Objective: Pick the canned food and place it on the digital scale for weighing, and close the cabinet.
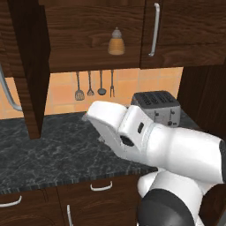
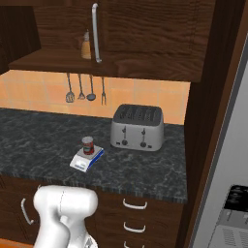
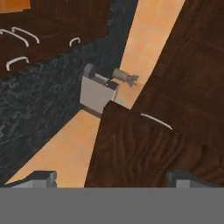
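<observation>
The can is seen standing on the scale, at 9 o'clock from the toaster. The cabinet door is seen with its broad face showing at 12 o'clock from the gripper, very near. The fingers are held wide apart, with nothing between them.

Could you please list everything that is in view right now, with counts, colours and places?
canned food: one, red label, standing on the digital scale.
digital scale: one, white-grey, on the counter left of the toaster.
cabinet: one, dark brown, on the wall; left door swung open, right door shut.
bottle: one, tan with grey cap, on the cabinet shelf.
toaster: one, silver, at the back of the counter.
utensils: four, dark, hanging on the orange tiles.
counter: one, dark marbled.
drawers: dark brown, curved handles, below the counter.
end effector: one, open, tips in free space, short of the door.
</observation>
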Motion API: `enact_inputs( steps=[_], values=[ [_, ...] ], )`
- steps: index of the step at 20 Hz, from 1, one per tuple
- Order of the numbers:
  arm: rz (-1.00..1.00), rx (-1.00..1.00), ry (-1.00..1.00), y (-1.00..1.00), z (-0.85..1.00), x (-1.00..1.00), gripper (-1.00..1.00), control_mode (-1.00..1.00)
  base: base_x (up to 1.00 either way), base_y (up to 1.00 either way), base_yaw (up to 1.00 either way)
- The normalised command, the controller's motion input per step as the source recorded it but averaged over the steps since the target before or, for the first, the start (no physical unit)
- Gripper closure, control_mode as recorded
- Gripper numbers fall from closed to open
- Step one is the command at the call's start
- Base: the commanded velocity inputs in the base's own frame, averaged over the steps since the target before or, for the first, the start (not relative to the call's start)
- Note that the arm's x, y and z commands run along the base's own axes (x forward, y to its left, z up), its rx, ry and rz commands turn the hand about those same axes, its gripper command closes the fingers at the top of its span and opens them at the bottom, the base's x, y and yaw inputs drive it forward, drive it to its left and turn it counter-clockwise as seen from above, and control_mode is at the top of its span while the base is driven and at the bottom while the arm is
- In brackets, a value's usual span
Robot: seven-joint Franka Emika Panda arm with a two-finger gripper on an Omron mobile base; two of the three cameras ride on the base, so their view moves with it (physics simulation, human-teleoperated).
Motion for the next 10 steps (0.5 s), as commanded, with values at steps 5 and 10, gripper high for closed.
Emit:
enact_inputs(
  steps=[5,10],
  values=[
    [-0.11,0.25,-0.46,0.97,-0.89,-0.05,-1.0,-1.0,0.0,0.0,0.0],
    [-0.09,0.4,-0.48,0.24,-0.95,-0.72,-1.0,-1.0,0.0,0.0,0.0]
  ],
)
